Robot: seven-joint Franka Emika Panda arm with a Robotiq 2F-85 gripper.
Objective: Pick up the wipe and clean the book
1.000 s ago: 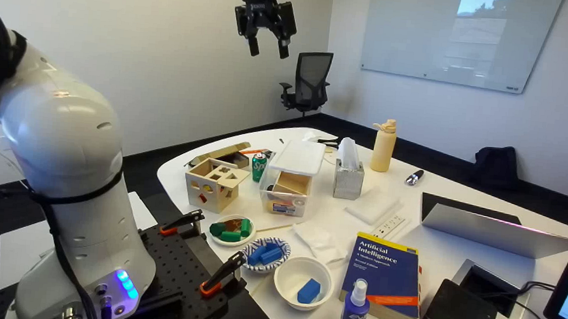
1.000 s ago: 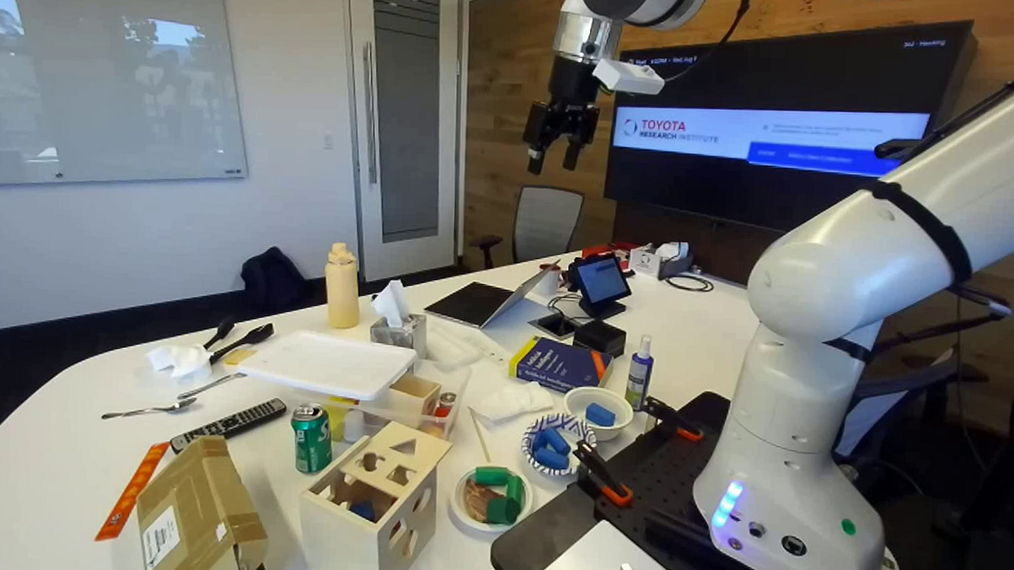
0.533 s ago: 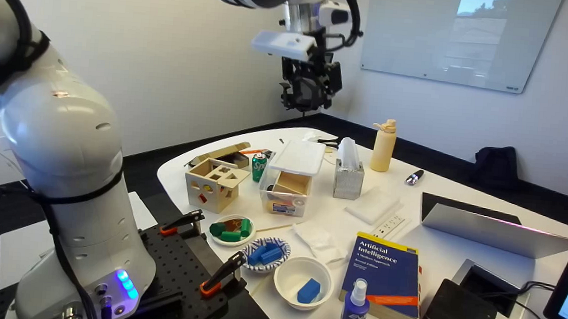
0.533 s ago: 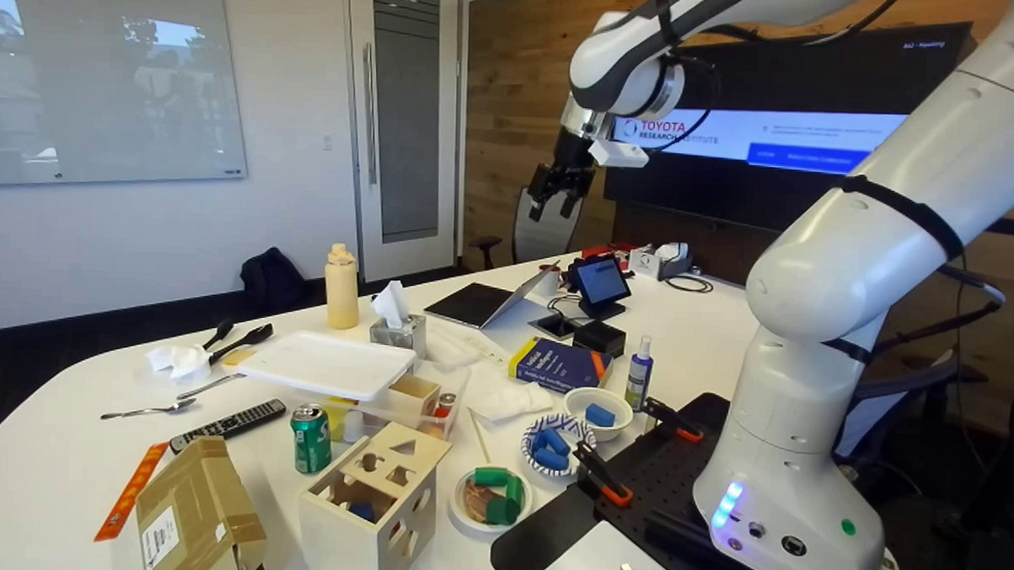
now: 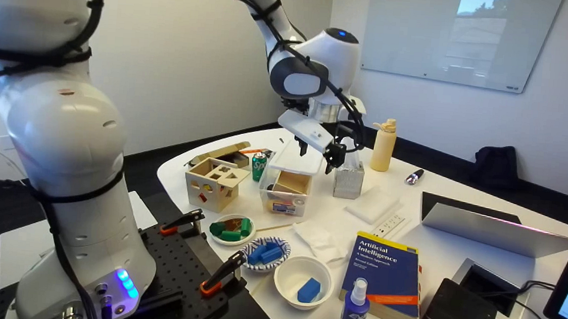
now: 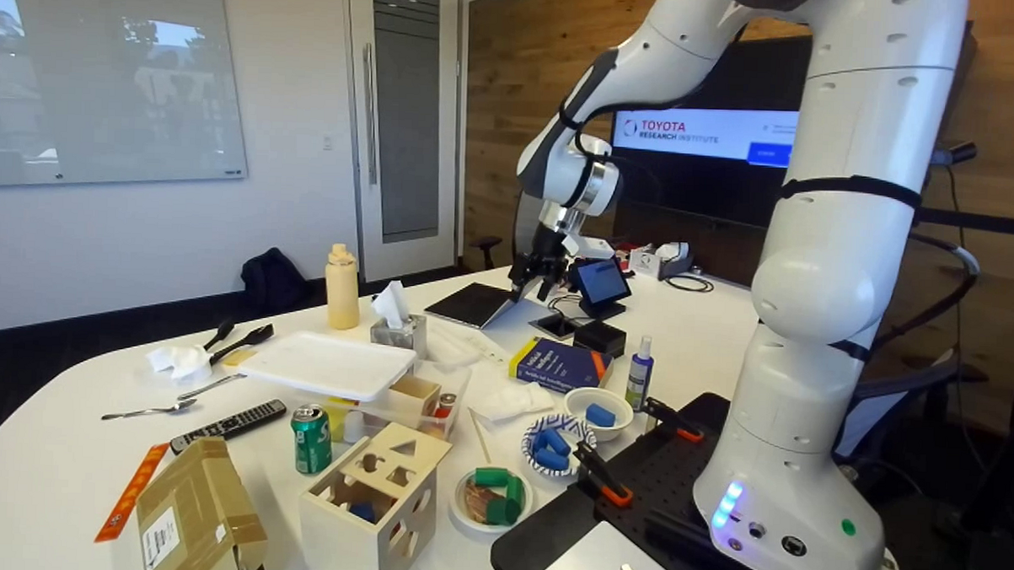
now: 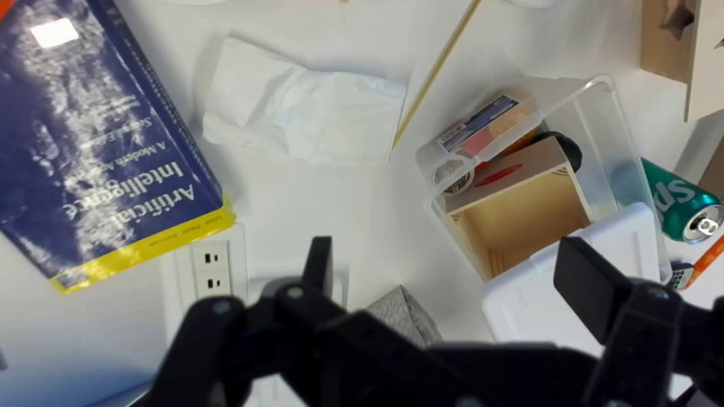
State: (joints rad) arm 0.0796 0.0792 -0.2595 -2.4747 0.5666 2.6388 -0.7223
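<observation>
The wipe is a white crumpled sheet lying on the table in both exterior views (image 5: 320, 241) (image 6: 516, 401), and in the wrist view (image 7: 339, 116). The book has a dark blue cover with a yellow band and lies flat beside the wipe, a small gap apart, in both exterior views (image 5: 381, 276) (image 6: 559, 364) and the wrist view (image 7: 121, 147). My gripper (image 5: 317, 158) is open and empty, held in the air above the table. It also shows in an exterior view (image 6: 530, 291) and the wrist view (image 7: 447, 246), where the wipe lies beyond the fingertips.
A clear bin (image 5: 286, 200) with a white lid (image 6: 327, 363) and a tissue box (image 5: 348, 181) stand near the gripper. A white bowl (image 5: 286, 294), a patterned bowl (image 5: 285, 246) and a spray bottle (image 5: 352, 317) stand near the wipe and book. A wooden stick (image 7: 435, 68) lies by the wipe.
The arm has swung forward and my gripper has come down from high above the table to a much lower height, staying open. The wipe, book and other objects have not moved.
</observation>
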